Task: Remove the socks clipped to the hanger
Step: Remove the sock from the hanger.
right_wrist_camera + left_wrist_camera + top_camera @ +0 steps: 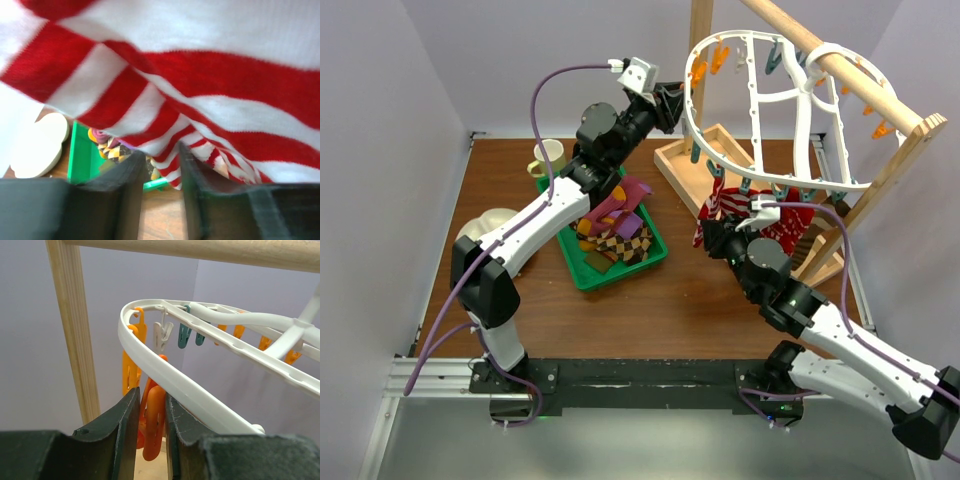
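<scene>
The white oval hanger [760,95] hangs from a wooden rail, with orange and teal clips along its rim. My left gripper [678,100] is at its left rim; in the left wrist view its jaws [151,400] are shut on an orange clip [155,425] under the white rim [170,375]. A red and white striped sock [720,208] hangs from the near rim, with darker red socks [798,222] beside it. My right gripper [712,238] is under the striped sock [200,65]; its jaws [162,165] stand apart with the sock's lower edge between the fingertips.
A green tray [582,280] left of centre holds several loose patterned socks [615,235]; it also shows in the right wrist view [80,155]. A mug [548,155] stands behind it and a white object [495,220] to its left. The wooden stand [880,180] rises at the back right.
</scene>
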`<control>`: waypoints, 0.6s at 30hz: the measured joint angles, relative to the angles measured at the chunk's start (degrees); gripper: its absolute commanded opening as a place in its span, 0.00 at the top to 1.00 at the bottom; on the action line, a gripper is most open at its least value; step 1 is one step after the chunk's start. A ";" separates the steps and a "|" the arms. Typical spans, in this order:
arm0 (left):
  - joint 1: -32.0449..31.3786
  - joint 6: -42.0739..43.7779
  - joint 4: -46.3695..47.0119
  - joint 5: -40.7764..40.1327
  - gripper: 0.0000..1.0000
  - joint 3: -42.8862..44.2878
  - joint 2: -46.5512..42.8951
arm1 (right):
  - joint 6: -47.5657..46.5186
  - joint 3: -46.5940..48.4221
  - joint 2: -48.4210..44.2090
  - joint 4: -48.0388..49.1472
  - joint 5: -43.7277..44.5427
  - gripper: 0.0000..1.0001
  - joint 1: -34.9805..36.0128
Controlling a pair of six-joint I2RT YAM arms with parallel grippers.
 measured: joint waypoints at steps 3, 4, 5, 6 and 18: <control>0.00 0.00 0.02 0.00 0.96 0.00 0.00 | -0.17 0.00 -0.74 0.33 -0.46 0.96 0.00; 0.00 0.00 0.02 0.00 0.96 0.00 0.00 | -0.31 0.00 -1.07 0.33 -0.68 0.99 0.00; 0.00 0.00 0.02 0.00 0.96 0.00 0.00 | -0.37 0.00 -1.44 0.33 -1.22 1.00 0.00; 0.00 0.00 0.02 0.00 0.96 0.00 0.00 | -0.42 0.00 -1.86 0.28 -1.88 1.00 0.00; 0.02 -0.31 0.00 0.22 0.79 -0.26 -0.09 | -1.03 3.37 -1.60 -2.58 -12.68 1.00 0.00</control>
